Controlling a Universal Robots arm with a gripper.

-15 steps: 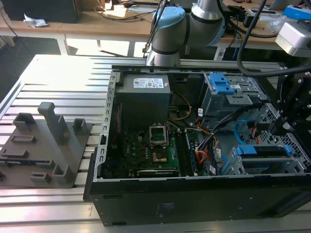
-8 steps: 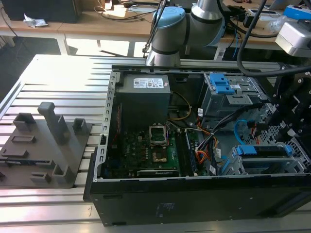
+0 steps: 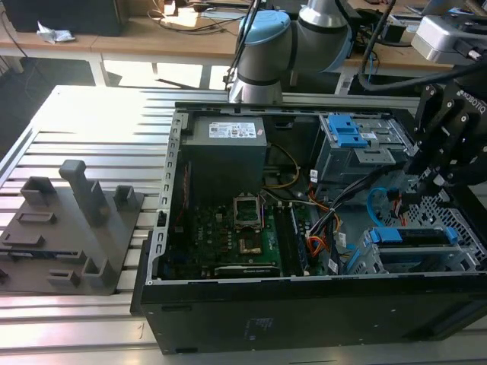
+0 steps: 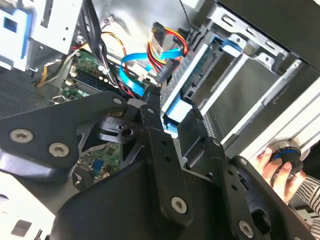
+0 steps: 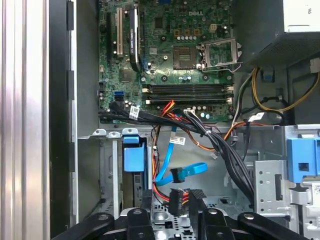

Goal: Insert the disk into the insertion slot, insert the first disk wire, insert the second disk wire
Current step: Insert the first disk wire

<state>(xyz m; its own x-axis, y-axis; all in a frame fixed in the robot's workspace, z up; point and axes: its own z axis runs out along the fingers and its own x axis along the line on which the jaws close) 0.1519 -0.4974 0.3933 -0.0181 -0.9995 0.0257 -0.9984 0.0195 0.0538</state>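
claw [image 5: 172,196]: jaws part open, nothing clamped that I can see. A black plug [image 5: 176,201] with red/orange leads lines up with the gap, just ahead of the claw. Can't tell whether anything touches it. The blue data cable [image 5: 184,172] loops just past that, and its end looks unplugged.

The disk [image 3: 415,237] reads as home. Its blue caddy sits inside the insertion slot [image 3: 365,255], just below the claw. My read: disk step done, now on the wire step.

To do it well:
- Grip the plug by its body, not the leads.
- Keep it square to the drive's socket edge; a keyed plug will likely jam if tilted.
- Push straight with low force. The leads look short on slack.

In the way and nearby:
- The blue loop and the red/orange leads crowd the space between the claw and the caddy.
- A thick black cable bundle [image 5: 222,150] runs close beside the claw.
- The motherboard [image 5: 175,60] lies further ahead, not in the path.
- The second bay with blue latch [image 3: 346,131] is near, off to one side.
- A person's hand [image 4: 279,167] rests on a black knob [image 4: 286,154] outside the case [image 3: 304,304] wall, behind the claw. Watch that.
- The grey fixture plate [image 3: 72,228] is well apart on the table [image 3: 91,106].
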